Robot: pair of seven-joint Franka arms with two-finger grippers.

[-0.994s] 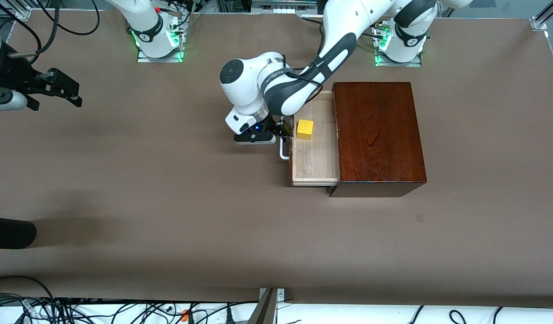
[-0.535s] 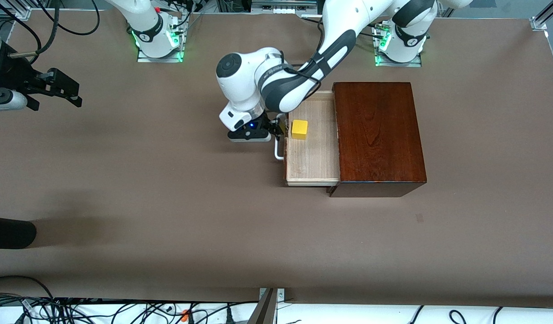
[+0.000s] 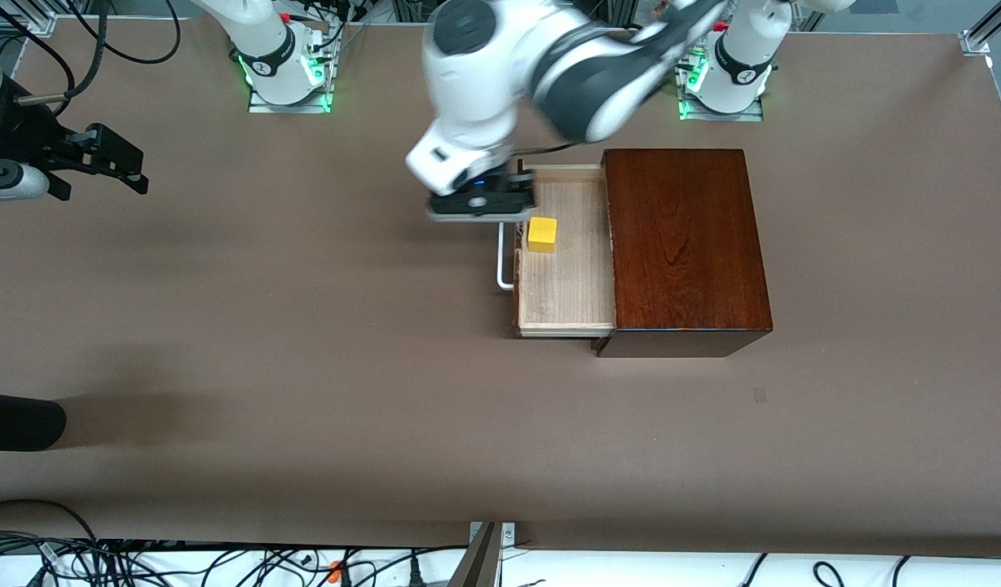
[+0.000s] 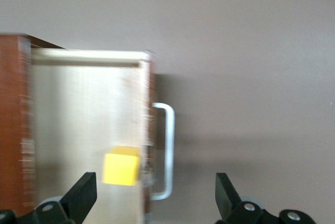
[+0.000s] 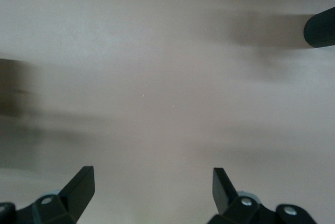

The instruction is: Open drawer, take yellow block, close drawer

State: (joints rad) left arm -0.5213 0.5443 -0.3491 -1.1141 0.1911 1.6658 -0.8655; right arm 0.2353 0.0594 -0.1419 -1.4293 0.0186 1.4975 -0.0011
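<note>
The drawer stands pulled out of the dark-brown wooden box, its white loop handle free. The yellow block sits in the drawer close to its front wall. My left gripper is open and empty, up in the air over the drawer's front edge. In the left wrist view its jaws stand wide apart over the yellow block, the drawer and the handle. My right gripper waits open and empty at the right arm's end of the table, over bare table.
A black rounded object lies at the table's edge at the right arm's end, and shows in the right wrist view. Cables run along the edge nearest the front camera.
The drawer slid out a little farther with the left gripper at the handle. The left gripper then let go of the handle and rose over the drawer's front edge. The right arm stayed still.
</note>
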